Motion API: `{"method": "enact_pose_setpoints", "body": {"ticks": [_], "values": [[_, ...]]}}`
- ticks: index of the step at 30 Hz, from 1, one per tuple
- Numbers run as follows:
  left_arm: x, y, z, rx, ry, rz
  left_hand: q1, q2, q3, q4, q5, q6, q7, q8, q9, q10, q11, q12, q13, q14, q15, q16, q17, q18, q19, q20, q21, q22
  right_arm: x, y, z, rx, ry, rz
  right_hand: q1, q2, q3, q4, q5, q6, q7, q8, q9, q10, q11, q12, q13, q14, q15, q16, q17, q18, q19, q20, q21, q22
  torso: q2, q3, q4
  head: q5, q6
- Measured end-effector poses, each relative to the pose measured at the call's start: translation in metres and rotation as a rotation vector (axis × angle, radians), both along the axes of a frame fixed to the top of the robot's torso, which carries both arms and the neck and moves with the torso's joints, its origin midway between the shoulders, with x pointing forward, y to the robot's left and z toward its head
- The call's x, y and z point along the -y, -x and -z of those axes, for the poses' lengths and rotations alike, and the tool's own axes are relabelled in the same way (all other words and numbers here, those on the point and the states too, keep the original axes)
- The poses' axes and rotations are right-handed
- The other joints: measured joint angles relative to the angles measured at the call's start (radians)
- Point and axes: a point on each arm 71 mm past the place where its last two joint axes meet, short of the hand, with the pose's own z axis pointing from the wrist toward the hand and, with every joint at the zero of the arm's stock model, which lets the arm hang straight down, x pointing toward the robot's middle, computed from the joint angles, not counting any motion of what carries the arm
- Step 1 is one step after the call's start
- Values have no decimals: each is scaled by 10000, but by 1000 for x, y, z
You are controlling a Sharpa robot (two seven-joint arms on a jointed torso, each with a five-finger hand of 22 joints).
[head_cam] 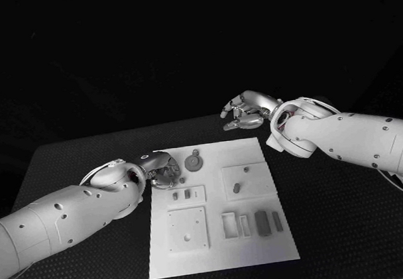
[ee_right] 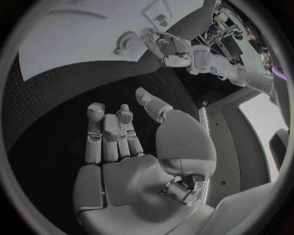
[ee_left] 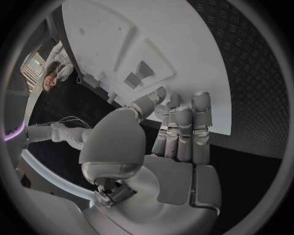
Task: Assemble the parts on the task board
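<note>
The white task board (head_cam: 270, 249) lies in the middle of the black table. On it are a round grey part (head_cam: 194, 161), two small grey pieces (head_cam: 181, 195), two pieces (head_cam: 236, 188) on a raised square, and two long pieces (head_cam: 268, 221). My left hand (head_cam: 161, 170) is at the board's left edge, beside the round part, with nothing seen in its fingers (ee_left: 183, 132). My right hand (head_cam: 246, 112) hangs over the bare table just beyond the board's far edge, fingers (ee_right: 107, 134) spread and holding nothing. In the right wrist view the left hand (ee_right: 166, 48) sits close to the round part (ee_right: 129, 38).
A raised square plate (head_cam: 188, 228) with small holes and two narrow slots (head_cam: 236, 225) take up the board's near half. Black table (head_cam: 79, 164) surrounds the board on every side. The small pieces (ee_left: 139, 73) stand just ahead of my left fingertips.
</note>
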Motion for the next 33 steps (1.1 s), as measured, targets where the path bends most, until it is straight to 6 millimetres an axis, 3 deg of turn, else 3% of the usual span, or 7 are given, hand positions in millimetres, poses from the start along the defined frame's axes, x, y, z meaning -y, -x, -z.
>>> {"method": "enact_pose_setpoints", "body": {"ticks": [10,13,17,20,24,28,33], "values": [[-32,-3,-8,3,386,-756,0,0,108,42,0,181,179,234,0,-116,120,103,139,-260,4,-256,-199,165,-244,193,-302,-1,18,-1,1,-34,51,308,0,0,-26,-26,0,14,-14,0,0,-84,3,-64,-94,-75,1,-12,-43,0,-2,2,-75,0,-5,-10,9,-18,131],[-47,-5,-13,-228,1089,-1370,0,0,235,70,0,201,196,280,-19,96,46,150,237,-706,24,-833,-472,223,-783,263,-812,-131,26,0,3,-95,106,403,0,0,29,-83,0,14,-13,0,0,-202,-20,-640,-552,-215,-19,-422,-309,1,-177,96,-239,0,-5,-13,13,-32,183],[-68,-9,-20,-814,2586,-2400,-62,63,276,111,0,201,197,347,-42,185,99,163,354,-1233,66,-1776,-905,313,-1418,404,-1606,-585,37,4,11,-254,272,456,0,0,130,-128,0,12,-12,81,23,-363,-36,-1767,-1464,-510,-6,-1327,-940,180,-654,324,-733,-178,-5,-15,9,-54,239],[-84,-10,-25,-1273,3948,-3124,-216,75,276,111,-53,146,252,423,-58,161,125,160,427,-1502,205,-2650,-1269,389,-1823,510,-2286,-1042,44,9,19,-343,541,420,0,0,213,-155,0,12,-12,144,66,-812,61,-3447,-2689,-582,-31,-1778,-1274,249,-783,414,-1004,-328,-8,-20,4,-93,270],[-97,-9,-28,-1893,5702,-3764,-432,140,166,70,-72,109,321,448,-73,-126,411,10,415,-2027,565,-3840,-1718,393,-2491,693,-3149,-1605,50,14,27,-330,1053,244,85,80,305,-194,0,162,121,279,117,-848,461,-6489,-5155,-380,331,-1915,-1417,244,-764,495,-1005,-354,-17,-19,-1,-143,303],[-102,-9,-29,-2372,7186,-4104,-601,229,-159,-38,-71,-1,355,523,-86,-341,479,8,347,-2345,864,-5062,-2048,368,-2925,916,-3902,-2153,54,23,38,-237,1836,-90,411,37,306,-194,0,300,197,348,127,-351,516,-7787,-6321,-204,487,-1829,-1468,226,-580,449,-1003,-377,-30,-31,-2,-174,351],[-101,-9,-30,-2828,8566,-4226,-678,306,-400,-62,-116,0,356,569,-105,-342,479,8,316,-2319,931,-5561,-2062,295,-2960,974,-4169,-2367,49,33,53,-3,2970,-740,581,-1,248,-193,0,479,154,459,126,152,500,-8329,-6871,34,422,-1754,-1495,144,-357,320,-1002,-380,-58,-67,9,-198,388]]}}
